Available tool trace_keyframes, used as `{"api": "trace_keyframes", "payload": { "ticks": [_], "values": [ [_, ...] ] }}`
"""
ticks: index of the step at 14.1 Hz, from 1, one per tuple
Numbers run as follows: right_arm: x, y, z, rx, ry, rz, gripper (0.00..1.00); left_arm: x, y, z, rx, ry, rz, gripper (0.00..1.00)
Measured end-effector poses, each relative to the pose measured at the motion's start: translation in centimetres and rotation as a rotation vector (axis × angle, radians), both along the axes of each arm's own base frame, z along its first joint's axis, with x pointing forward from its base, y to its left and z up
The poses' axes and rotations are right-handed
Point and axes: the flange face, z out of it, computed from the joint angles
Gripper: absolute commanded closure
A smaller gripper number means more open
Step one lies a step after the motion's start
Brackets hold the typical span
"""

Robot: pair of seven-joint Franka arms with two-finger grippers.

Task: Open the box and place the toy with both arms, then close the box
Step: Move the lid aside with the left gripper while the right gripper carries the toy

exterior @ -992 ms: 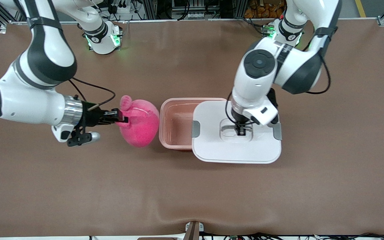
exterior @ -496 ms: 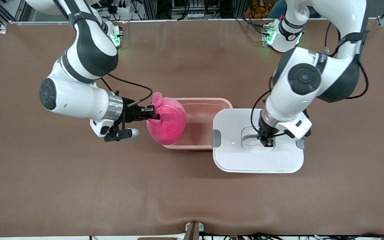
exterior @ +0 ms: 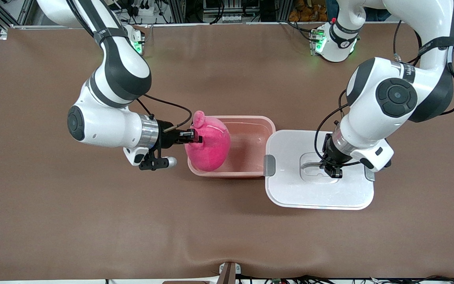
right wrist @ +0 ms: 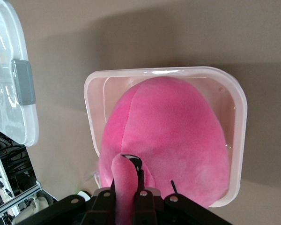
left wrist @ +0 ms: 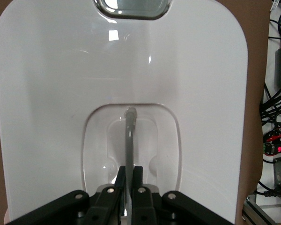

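Showing from front and right wrist views — toy point(right wrist: 171, 136) over box point(right wrist: 238, 140).

no readable text or labels, perhaps faint lettering on left arm point(exterior: 406, 71), illegible

place: robotics lab | evidence: aluminium framing point(exterior: 195, 10), cable bundles point(left wrist: 276, 117), brown-covered table point(exterior: 227, 228)

Pink toy point(exterior: 210, 144), white lid point(exterior: 290, 189)
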Motion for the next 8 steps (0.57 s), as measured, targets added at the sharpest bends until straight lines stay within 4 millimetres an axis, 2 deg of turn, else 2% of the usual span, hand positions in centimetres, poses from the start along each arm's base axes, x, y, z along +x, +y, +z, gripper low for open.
{"api": "trace_keyframes", "payload": {
  "ticks": [5,8],
  "values": [
    [-0.4,1.2,-1.4,-0.006,0.019,0.016,1.0,0.1,0.5,-0.3,0.004,0.005,-0.009,1.0],
    [-0.4,1.7,-3.2,-0.014,0.043,0.02,1.0,0.3,1.1,-0.3,0.005,0.006,-0.008,1.0]
  ]
}}
